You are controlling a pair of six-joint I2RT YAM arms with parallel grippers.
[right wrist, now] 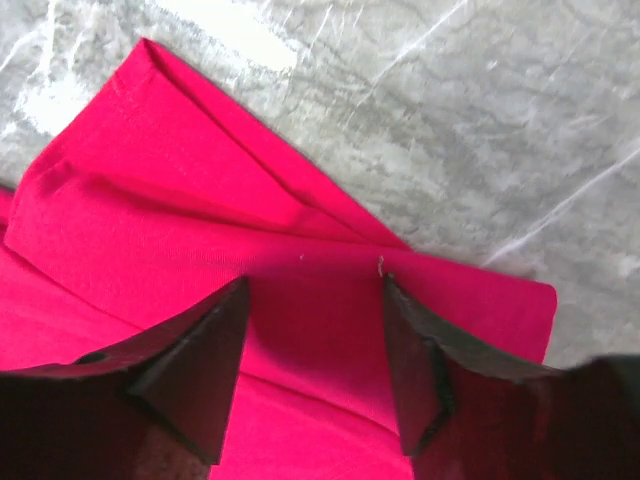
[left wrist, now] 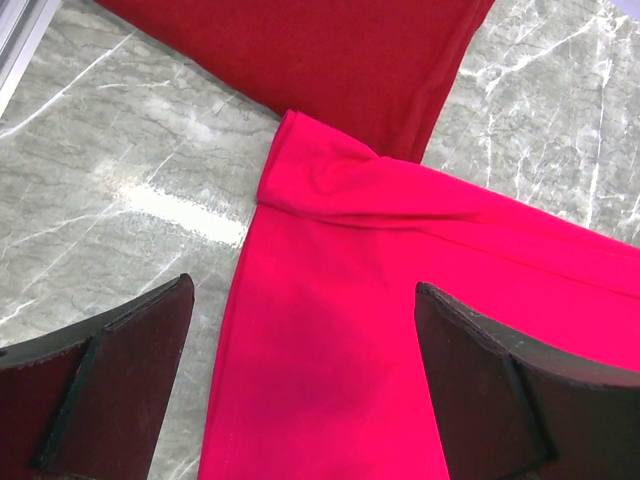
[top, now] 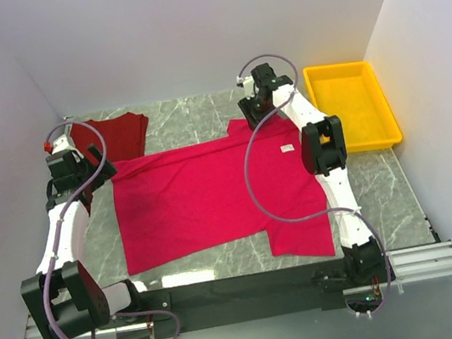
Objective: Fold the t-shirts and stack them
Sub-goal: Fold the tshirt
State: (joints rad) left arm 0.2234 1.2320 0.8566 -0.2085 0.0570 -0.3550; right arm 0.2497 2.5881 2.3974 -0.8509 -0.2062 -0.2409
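The pink t-shirt (top: 213, 197) lies spread out flat in the middle of the gray stone table (top: 192, 116), btwn the two arms, w/ a small white tag (top: 288, 149) near its right side. The dark red t-shirt (top: 117, 135) sits at the far left of the table, folded up small. In the left wrist view the pink t-shirt (left wrist: 400, 300) has a bunched hem corner that touches the edge of the dark red t-shirt (left wrist: 330, 60), & bare table (left wrist: 100, 180) shows on the left. The L gripper (left wrist: 305, 390) hangs over the left edge of the pink cloth. Its two black fingers (left wrist: 110, 390) are wide apart & hold nothing. The R gripper (right wrist: 315, 370) is over a folded sleeve of the pink t-shirt (right wrist: 200, 220) at the far right side. Its fingers (right wrist: 190, 380) are apart too, w/ pink cloth seen btwn them. Can't tell if the tips touch the cloth. A yellow tray (top: 380, 102) sits at the far right of the table, apart from both shirts.
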